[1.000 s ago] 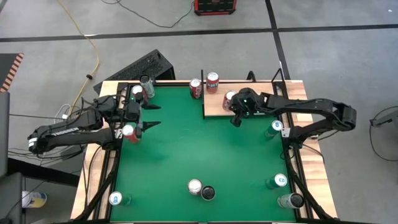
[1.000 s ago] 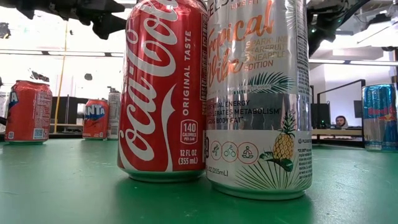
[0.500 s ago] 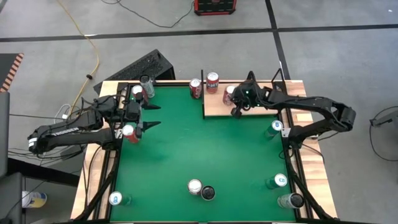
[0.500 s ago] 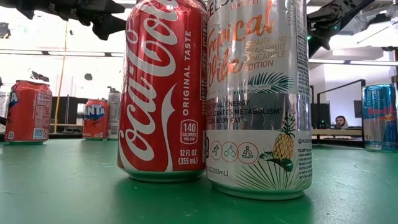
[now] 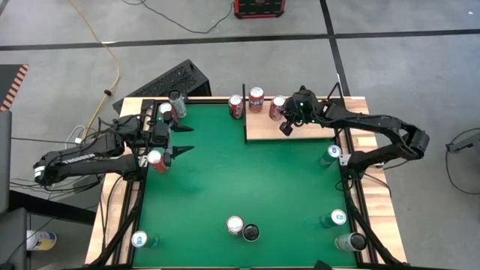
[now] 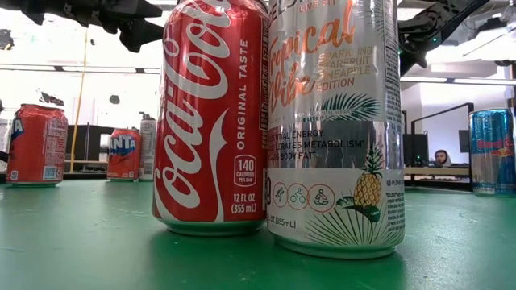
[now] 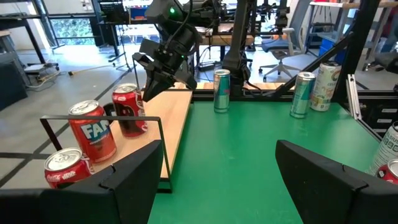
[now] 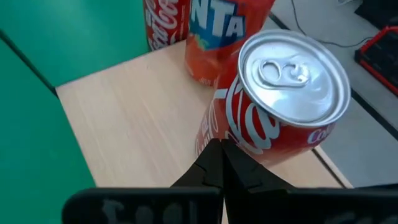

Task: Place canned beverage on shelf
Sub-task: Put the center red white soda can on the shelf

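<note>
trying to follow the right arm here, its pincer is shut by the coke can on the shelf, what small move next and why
Probably lift the right pincer up and back off the shelf. The Coke can already stands upright on the board beside the Fanta can, and the shut pincer holds nothing, its tips just beside the can's side, so a sideways move could knock the can over. The left pincer waits open at the table's left edge.

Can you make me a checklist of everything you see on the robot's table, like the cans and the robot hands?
Surface: green table, wooden rails at its edges.
Job's things: shelf at the far right; Coca-Cola can and Fanta can stand on it.
Clutter: more cans around the table's edges, a close pair near the front.
Grippers: right gripper shut, above the shelf by the Coca-Cola can; left gripper open, empty, at the left edge.
Cables: yellow cord on the floor.
Surroundings: grey floor, black wedge-shaped box behind the table.
</note>
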Robot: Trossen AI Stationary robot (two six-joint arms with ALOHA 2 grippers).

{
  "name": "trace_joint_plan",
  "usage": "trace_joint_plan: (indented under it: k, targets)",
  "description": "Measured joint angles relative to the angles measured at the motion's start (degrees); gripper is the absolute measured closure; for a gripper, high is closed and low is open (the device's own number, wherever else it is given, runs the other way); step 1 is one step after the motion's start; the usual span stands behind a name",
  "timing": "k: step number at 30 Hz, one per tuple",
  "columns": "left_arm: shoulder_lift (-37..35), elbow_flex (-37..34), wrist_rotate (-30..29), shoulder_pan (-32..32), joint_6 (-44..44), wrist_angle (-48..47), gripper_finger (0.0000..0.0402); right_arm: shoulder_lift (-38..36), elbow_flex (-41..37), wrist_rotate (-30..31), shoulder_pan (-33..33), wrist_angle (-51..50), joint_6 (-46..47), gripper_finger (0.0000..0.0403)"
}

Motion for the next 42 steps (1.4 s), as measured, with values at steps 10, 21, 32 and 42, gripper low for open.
trace_joint_plan:
  k: [10, 21, 32, 42]
  targets:
    - [0.00, 0.00, -0.02, 0.00, -0.26, -0.01, 0.0105, -0.02, 0.00, -0.90, -1.67, 2.89, -0.06, 0.0386]
    - [0.00, 0.00, -0.02, 0.00, -0.46, -0.42, 0.0105, -0.04, 0.00, -2.26, -2.51, 5.62, 0.14, 0.0386]
    - [0.02, 0.00, -0.02, 0.00, -0.74, -0.84, 0.0105, -0.04, 0.00, -2.25, -1.45, 4.78, 1.09, 0.0385]
    - [0.02, 0.00, 0.00, -0.02, -0.83, -0.91, 0.0105, -0.04, 0.00, -2.11, -1.16, 5.55, 1.67, 0.0385]
